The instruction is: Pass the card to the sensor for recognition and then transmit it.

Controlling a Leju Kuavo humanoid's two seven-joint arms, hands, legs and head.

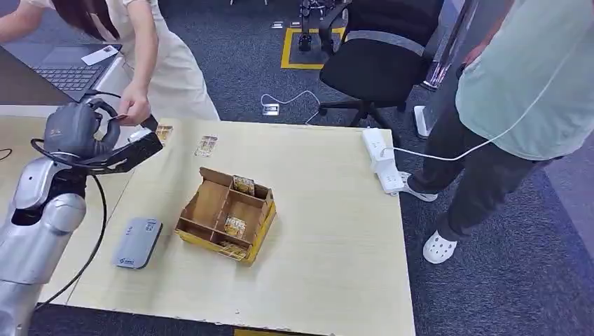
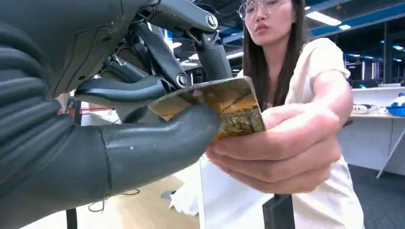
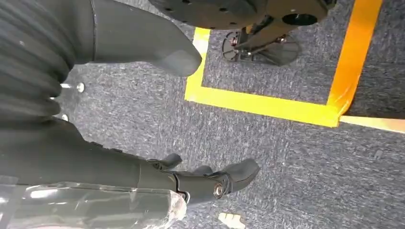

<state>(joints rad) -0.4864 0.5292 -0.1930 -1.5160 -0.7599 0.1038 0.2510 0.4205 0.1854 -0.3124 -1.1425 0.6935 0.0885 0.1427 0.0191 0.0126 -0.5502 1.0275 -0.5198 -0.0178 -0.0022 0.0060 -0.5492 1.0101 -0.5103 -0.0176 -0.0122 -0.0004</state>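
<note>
The right hand [image 3: 143,119] hangs over the carpet, fingers apart, holding nothing. A grey sensor [image 1: 137,243] lies near the tabletop's near left edge. Beyond the far left edge, the left hand [image 2: 143,119] pinches the card [image 2: 215,107], which a person's hand [image 2: 282,152] also grips

A black office chair [image 1: 382,52] stands beyond the table [image 1: 336,231] (power strip [image 1: 382,161] on its edge).

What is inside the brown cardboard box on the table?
The cardboard box has dividers. Printed cards stand in three compartments on its right side; the left compartments look empty. The box walls hide the lower part of each card.
</note>
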